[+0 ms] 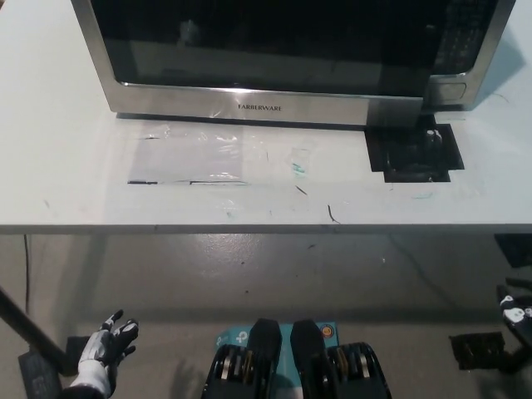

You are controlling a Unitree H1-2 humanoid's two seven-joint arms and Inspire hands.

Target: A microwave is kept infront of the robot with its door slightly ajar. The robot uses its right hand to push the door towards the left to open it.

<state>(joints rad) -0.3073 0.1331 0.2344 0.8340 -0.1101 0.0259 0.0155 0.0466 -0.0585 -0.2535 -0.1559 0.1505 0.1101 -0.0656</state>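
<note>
Currently the right hand is sitting low at the edge, fingers unreadable; the door is upright well ahead and leftward, on the microwave. Left hand is resting splayed, farther off.

Microwave with brushed, silvery metal-look frame, door of dark glossy glass, table white, smooth, matt, lightly scuffed, clear shiny tape patch, black matt tape square, floor dull grey, concrete-like
</note>
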